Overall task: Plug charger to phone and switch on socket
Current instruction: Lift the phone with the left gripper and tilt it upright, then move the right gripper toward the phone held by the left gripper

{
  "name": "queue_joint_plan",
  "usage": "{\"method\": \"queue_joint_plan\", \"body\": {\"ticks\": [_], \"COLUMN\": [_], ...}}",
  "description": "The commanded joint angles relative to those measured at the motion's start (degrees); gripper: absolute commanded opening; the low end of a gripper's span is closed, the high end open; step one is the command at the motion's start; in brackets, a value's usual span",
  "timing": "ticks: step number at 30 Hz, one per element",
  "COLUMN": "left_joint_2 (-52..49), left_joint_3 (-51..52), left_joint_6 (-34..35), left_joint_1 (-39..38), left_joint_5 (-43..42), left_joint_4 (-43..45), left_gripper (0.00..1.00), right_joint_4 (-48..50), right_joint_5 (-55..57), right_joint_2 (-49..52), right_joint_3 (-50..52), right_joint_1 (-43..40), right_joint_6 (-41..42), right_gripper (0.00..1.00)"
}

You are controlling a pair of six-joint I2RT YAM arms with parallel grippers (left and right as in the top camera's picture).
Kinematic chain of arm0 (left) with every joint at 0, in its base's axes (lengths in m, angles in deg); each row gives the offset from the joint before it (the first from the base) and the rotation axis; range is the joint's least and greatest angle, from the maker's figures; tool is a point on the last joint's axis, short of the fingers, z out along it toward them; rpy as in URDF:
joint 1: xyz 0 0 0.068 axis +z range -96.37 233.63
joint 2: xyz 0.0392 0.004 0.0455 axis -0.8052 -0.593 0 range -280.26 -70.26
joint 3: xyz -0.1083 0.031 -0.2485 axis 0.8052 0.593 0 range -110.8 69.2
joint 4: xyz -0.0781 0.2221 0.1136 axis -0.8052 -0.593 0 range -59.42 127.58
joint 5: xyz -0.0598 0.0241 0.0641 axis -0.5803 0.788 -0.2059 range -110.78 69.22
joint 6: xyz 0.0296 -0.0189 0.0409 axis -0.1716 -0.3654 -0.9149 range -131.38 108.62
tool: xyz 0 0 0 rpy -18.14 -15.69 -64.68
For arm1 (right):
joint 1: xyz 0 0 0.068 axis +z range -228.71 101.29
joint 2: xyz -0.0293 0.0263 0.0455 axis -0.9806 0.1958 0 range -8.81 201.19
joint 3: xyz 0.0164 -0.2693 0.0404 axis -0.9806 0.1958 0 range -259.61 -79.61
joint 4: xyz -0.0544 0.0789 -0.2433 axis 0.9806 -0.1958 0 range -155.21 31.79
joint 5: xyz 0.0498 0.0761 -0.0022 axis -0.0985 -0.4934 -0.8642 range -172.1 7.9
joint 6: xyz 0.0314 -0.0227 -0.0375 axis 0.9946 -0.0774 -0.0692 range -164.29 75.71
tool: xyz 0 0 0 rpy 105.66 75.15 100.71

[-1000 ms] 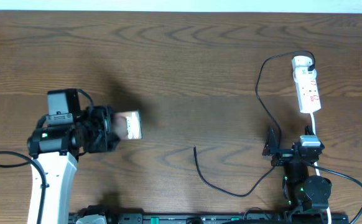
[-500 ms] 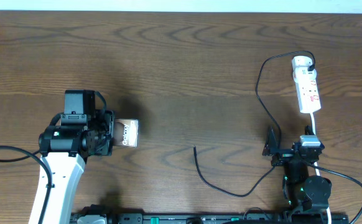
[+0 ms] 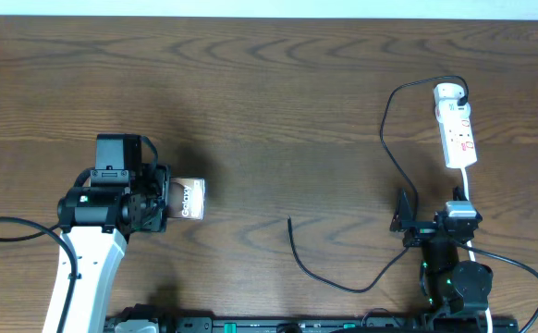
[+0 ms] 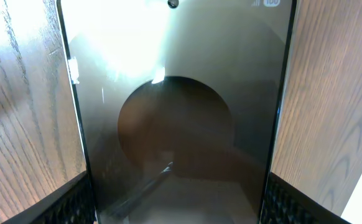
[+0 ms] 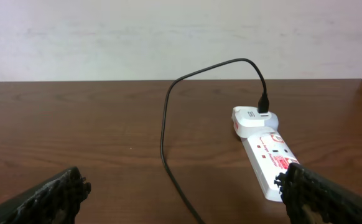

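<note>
The phone (image 3: 189,198) is at the left of the table, its "Galaxy" end pointing right, and my left gripper (image 3: 162,200) is shut on its long edges. In the left wrist view the glossy phone (image 4: 181,93) fills the gap between both pads (image 4: 75,202). The charger's thin black cable (image 3: 320,276) runs from its free tip (image 3: 289,220) in a loop to a plug (image 3: 460,90) in the top of the white socket (image 3: 456,125). My right gripper (image 3: 433,217) stands open just below the socket (image 5: 265,146), with the cable (image 5: 163,130) between its fingers' line of sight.
The socket's white cord (image 3: 468,190) runs down past the right gripper towards the front edge. Bare wooden table (image 3: 278,102) lies between the two arms. A pale wall (image 5: 168,37) stands behind the table's far edge.
The left arm shifted towards the near edge with the phone, which turned a little. It has stayed still over the last half second. The right arm and cable have not moved.
</note>
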Motion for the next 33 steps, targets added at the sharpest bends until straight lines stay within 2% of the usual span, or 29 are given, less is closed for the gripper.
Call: {"method": "queue_joint_plan", "body": {"ticks": [1,4,7,9,14,18,21,25,29,31,33], "left_joint_2": [0.4,0.4,0.4,0.4,0.4,0.4,0.4,0.4,0.4,0.4,0.4], "left_joint_3": [-1.7,-1.7,-1.7,-1.7,-1.7,-1.7,-1.7,-1.7,-1.7,-1.7,-1.7], "left_joint_6": [-0.8,-0.8,-0.8,-0.8,-0.8,-0.8,-0.8,-0.8,-0.7,-0.7,-0.7], "left_joint_1": [-0.2,-0.2,-0.2,-0.2,-0.2,-0.2,-0.2,-0.2,-0.2,-0.2,-0.2], "left_joint_5": [1.4,1.4,1.4,1.4,1.4,1.4,1.4,1.4,1.4,1.4,1.4], "left_joint_4": [-0.2,-0.2,-0.2,-0.2,-0.2,-0.2,-0.2,-0.2,-0.2,-0.2,-0.2], "left_gripper": [0.07,0.07,0.07,0.07,0.07,0.07,0.07,0.07,0.08,0.07,0.07], "right_joint_4": [-0.3,0.7,6.5,9.0,2.2,-2.7,-4.5,-6.7,-5.8,-3.8,0.8], "right_joint_5": [-0.6,-1.7,-2.9,-4.2,-10.7,-17.7,-27.0,-47.3,-74.9,-83.8,-86.6], "right_joint_2": [-0.3,-0.3,-0.3,-0.3,4.7,17.6,30.3,49.2,66.9,73.7,79.1], "right_joint_3": [0.1,0.1,0.1,-0.2,-6.6,-16.0,-24.5,-36.6,-45.4,-47.5,-48.3], "right_joint_1": [0.4,0.4,0.4,0.4,0.4,0.4,0.4,0.7,2.9,4.0,4.7], "right_joint_6": [0.9,1.4,6.6,6.7,10.1,10.1,10.1,10.1,10.1,10.1,10.1], "right_gripper": [0.99,0.99,0.99,0.99,0.99,0.99,0.99,0.99,0.99,0.99,0.99]}}
